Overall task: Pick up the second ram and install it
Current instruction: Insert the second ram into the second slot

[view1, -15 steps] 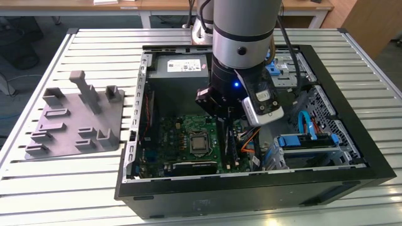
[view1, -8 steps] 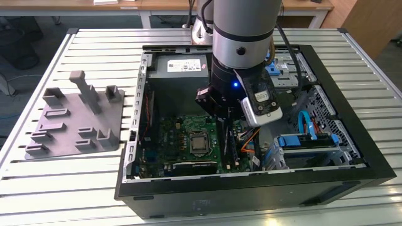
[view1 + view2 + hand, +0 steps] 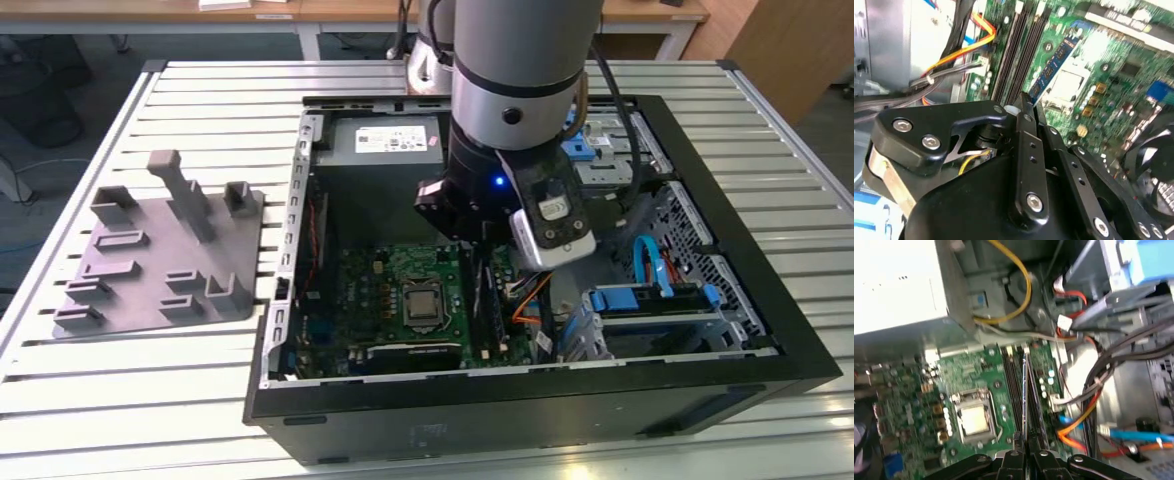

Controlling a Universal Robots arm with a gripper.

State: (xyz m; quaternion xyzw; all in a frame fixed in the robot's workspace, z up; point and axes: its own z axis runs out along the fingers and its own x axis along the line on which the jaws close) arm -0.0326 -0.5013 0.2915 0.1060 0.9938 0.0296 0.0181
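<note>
The gripper [image 3: 1026, 102] sits low inside the open computer case [image 3: 747, 380], fingers [image 3: 1013, 456] pinched together on the second ram [image 3: 1054, 62], which it grips near the middle and holds on edge. In the first wrist view the stick [image 3: 1025, 390] runs as a thin pale line straight out from the fingertips, lined up along the dark memory slots [image 3: 1013, 385] on the green motherboard [image 3: 914, 390], just beside the square processor socket [image 3: 975, 420]. Can't tell whether it's already touching a slot or hanging just above. Risks from here, as a judgement: the hold is near the middle only, so either end could tilt or yaw and catch a slot wall or a latch instead of dropping in; pushing down with the notch off-line could bend the stick or stress the board; an uneven press could seat one end and leave the other proud. A thin edge grip may also slip under load. The orange and yellow cables [image 3: 961, 50] and grey wire bundle [image 3: 1104, 375] run close to the slots, near the wrist, and could snag as the arm [image 3: 514, 60] moves. The grey fixture plate [image 3: 160, 260] stands on the slatted table [image 3: 120, 400], well apart from the case on the exterior view's left.
</note>
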